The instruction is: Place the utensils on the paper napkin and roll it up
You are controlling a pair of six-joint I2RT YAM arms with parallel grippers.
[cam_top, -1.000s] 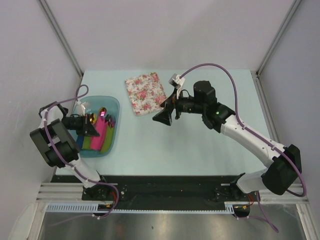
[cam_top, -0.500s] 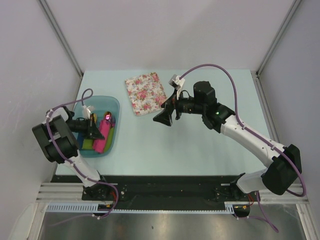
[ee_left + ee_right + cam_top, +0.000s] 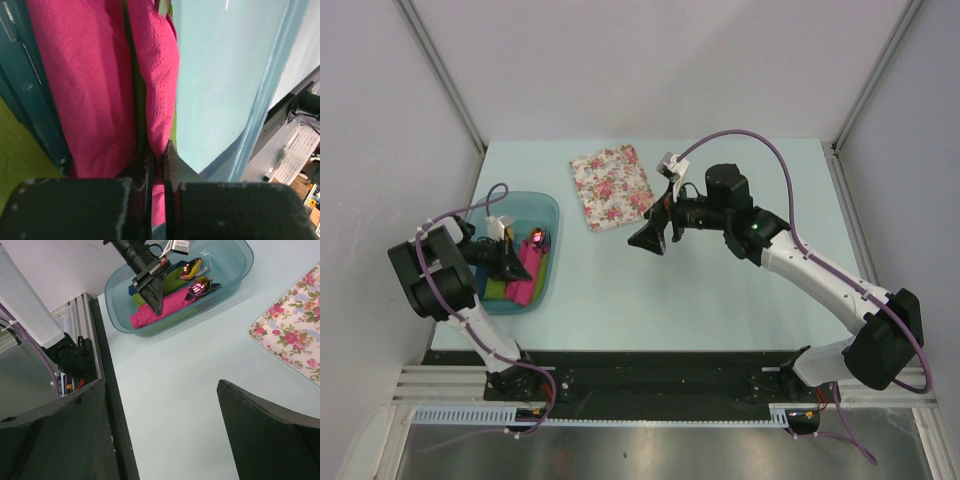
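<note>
"One query: why is the left gripper inside the tub?"
"Its fingers pinch narrowly on a fold of the pink napkin, probably to lift it out. The utensils lie in the tub beside it."
"And the right gripper?"
"Well right of the tub, fingers spread wide, empty; likely waiting."

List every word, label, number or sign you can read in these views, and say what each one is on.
No text is legible in any view.
The pale striped patch at the lower right of the left wrist view is too blurred to tell whether it is print.
The floral napkin shows roses only, no lettering.
The paper napkin shows embossed dots only, no print.
</note>
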